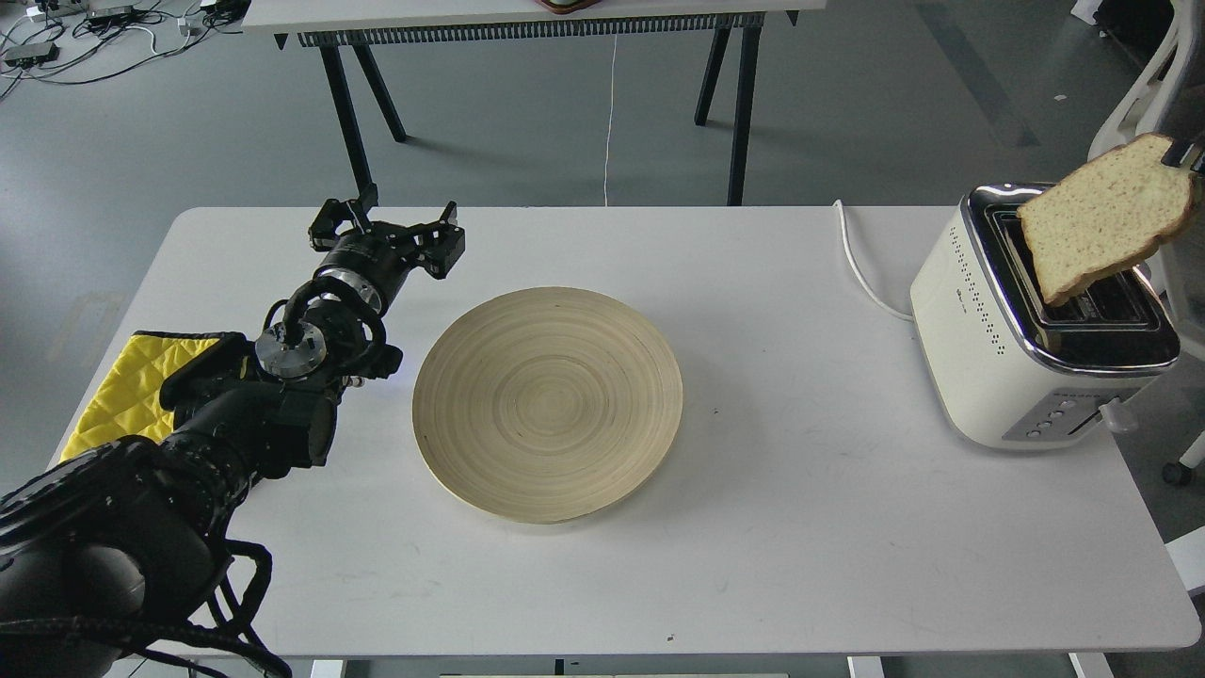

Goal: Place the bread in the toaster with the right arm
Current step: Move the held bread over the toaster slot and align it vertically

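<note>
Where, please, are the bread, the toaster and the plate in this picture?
bread [1106, 218], head view, middle of the slice's face.
toaster [960, 325], head view, cream side wall.
plate [471, 452], head view, near-left rim.

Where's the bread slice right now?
In the head view the bread is at the far right, held tilted in the air by the right gripper above the toaster, its lower corner over the slots.
</note>
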